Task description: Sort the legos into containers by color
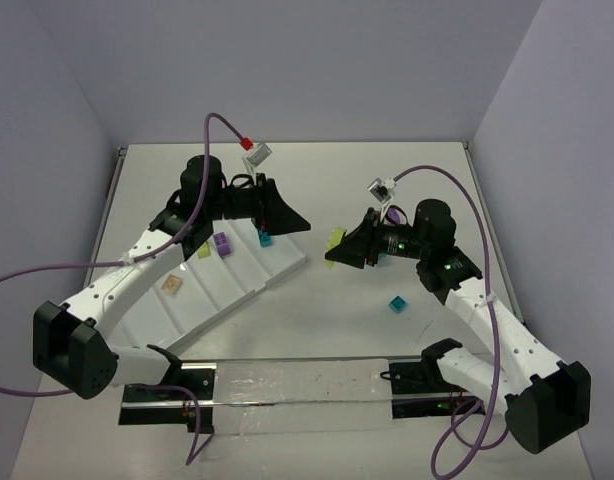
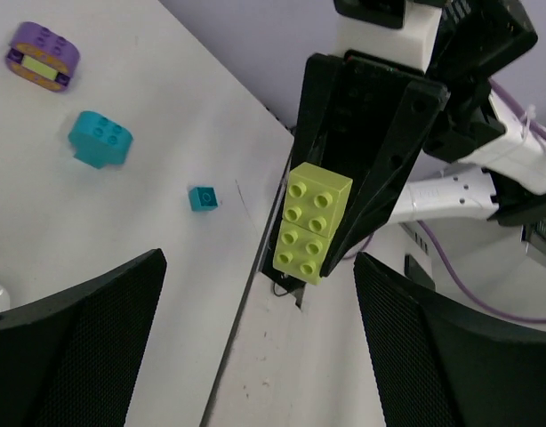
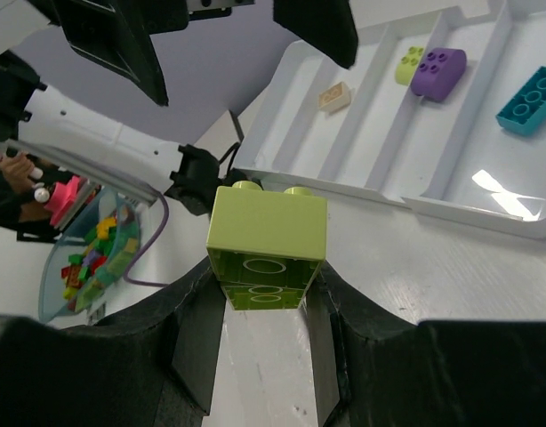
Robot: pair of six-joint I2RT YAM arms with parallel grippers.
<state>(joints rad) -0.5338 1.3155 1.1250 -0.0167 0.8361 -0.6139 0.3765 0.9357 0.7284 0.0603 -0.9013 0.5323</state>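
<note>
My right gripper [image 1: 337, 252] is shut on a lime-green brick [image 1: 336, 240], held in the air just right of the white compartment tray [image 1: 237, 288]. In the right wrist view the brick [image 3: 268, 245] sits between both fingers, studs facing away. My left gripper [image 1: 292, 218] is open and empty, pointing at the right gripper from above the tray's far end. The left wrist view shows the held brick [image 2: 313, 222] beyond its spread fingers [image 2: 77, 347]. The tray [image 3: 469, 209] holds a beige brick [image 3: 335, 95], a lime one [image 3: 408, 64], a purple one [image 3: 437, 69] and a teal one [image 3: 529, 100].
A small teal brick [image 1: 396, 303] lies on the table near the right arm. The left wrist view also shows it [image 2: 202, 197], with a rounded teal piece [image 2: 100, 138] and a purple piece [image 2: 44, 58] farther off. A clear tub of mixed bricks [image 3: 86, 258] stands off the table.
</note>
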